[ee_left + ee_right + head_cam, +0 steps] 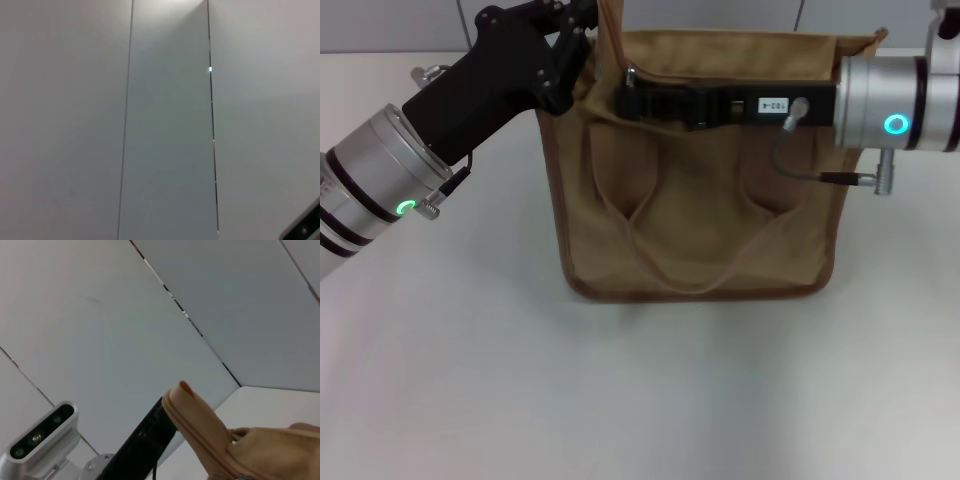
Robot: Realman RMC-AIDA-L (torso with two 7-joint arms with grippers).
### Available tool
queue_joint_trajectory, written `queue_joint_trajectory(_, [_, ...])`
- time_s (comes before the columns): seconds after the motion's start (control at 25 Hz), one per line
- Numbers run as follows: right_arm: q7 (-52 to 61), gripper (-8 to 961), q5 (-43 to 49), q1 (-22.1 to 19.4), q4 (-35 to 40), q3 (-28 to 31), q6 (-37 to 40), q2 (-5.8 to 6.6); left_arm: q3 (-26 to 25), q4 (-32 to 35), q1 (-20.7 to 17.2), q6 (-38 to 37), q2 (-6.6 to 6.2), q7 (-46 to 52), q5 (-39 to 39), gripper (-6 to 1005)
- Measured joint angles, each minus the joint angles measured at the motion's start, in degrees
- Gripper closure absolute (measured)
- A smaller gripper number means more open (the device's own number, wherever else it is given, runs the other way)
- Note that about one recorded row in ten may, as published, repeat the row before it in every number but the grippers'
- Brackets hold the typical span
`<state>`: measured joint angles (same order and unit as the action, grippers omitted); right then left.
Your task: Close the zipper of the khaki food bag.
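Note:
The khaki food bag (700, 200) stands upright at the table's middle, a looped handle hanging down its front. My right gripper (626, 100) reaches in from the right and lies across the bag's top flap. It is shut at the small silver pull tab (632, 73) of the zipper, near the bag's left end. My left gripper (576, 48) comes in from the left and pinches the bag's top left corner. The right wrist view shows that raised corner of the bag (200, 425) with the black left gripper (142, 447) behind it. The left wrist view shows only wall.
The white table (640, 400) stretches in front of the bag and to both sides. A cable (800, 172) hangs from the right wrist over the bag's front. Grey wall panels (170, 125) stand behind. A white camera unit (42, 437) shows in the right wrist view.

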<state>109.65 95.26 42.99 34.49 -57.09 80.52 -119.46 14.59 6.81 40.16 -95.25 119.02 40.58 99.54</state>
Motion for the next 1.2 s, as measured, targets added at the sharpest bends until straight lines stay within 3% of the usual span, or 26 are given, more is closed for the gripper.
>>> queue_joint_trajectory(0.52, [0.4,850,0.24,-4.58,3.73,0.39,0.58,0.4,-0.09,0.18,-1.07,-0.34,-0.28,0.93,-1.77,982])
queue_joint_trajectory(0.72, [2.0,847,0.37,-7.37,6.28,0.44,0.1,1.09,-0.09,0.37,-1.29,-0.38,-0.34,1.1,-2.21,982])
queue_joint_trajectory(1.0, [4.19,844,1.58,-12.07,8.09,3.12,0.35,3.97,-0.08,1.11,-2.34,-0.66,-0.47,1.86,-3.11,982])
queue_joint_trajectory(1.2, [3.56,842,6.29,-12.97,8.17,10.78,4.27,4.75,-0.08,2.13,-3.18,-0.85,-0.56,3.19,-3.13,982])
